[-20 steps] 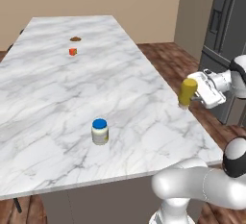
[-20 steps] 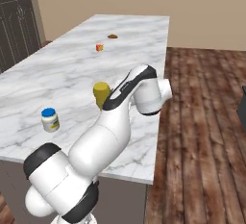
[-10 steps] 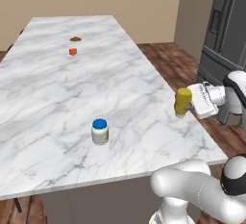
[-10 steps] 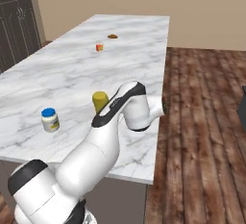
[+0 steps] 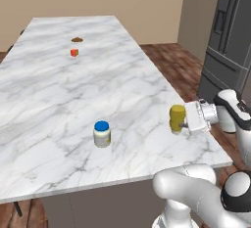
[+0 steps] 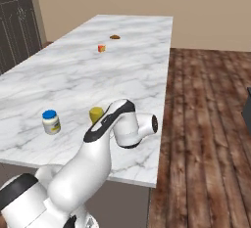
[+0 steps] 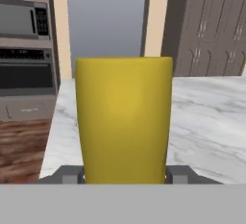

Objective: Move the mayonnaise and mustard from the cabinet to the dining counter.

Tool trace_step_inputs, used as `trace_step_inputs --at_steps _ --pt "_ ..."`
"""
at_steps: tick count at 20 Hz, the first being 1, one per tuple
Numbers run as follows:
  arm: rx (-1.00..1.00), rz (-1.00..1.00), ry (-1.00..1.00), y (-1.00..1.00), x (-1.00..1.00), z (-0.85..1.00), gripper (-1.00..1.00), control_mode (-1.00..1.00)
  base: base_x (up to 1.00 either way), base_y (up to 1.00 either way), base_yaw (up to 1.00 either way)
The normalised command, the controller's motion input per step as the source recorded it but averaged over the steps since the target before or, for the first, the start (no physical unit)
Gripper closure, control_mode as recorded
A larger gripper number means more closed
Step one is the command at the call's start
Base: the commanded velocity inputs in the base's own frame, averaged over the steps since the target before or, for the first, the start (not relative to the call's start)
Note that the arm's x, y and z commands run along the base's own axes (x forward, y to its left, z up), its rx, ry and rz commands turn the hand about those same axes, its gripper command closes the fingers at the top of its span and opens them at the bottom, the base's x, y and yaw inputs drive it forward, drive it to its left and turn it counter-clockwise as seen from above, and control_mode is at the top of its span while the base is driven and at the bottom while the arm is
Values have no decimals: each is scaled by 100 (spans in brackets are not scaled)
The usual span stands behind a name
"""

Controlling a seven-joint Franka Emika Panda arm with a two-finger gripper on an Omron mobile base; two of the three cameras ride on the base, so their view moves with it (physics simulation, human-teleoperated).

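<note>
Left base view: the mustard point(image 5: 177, 118) is upside down near the right edge of the dining counter point(image 5: 59, 95), clamped sideways in the gripper point(image 5: 182, 123), jaws partly spread around its body. One mayonnaise point(image 5: 102, 133) sits well apart to the left. Far up the slab, one small orange item point(image 5: 74, 52) and one brown bit point(image 5: 77, 39), too small to identify.

Right base view: the arm's elbow hides most of the mustard point(image 6: 96, 114); just its top peeks out. Mayonnaise point(image 6: 51, 122) is near it on the left.

Hand view: the mustard point(image 7: 124, 119) sits dead centre between the fingers point(image 7: 178, 174), its lower part hidden.
</note>
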Motion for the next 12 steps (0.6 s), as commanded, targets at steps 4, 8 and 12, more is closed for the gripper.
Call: trace_step_inputs --at_steps 4,8,12 --pt "4 12 11 0 37 -45 100 -100 0 0 0" --pt "9 18 7 0 39 -28 100 -100 0 0 0" --pt "6 19 1 -6 25 -20 100 -100 0 0 0"
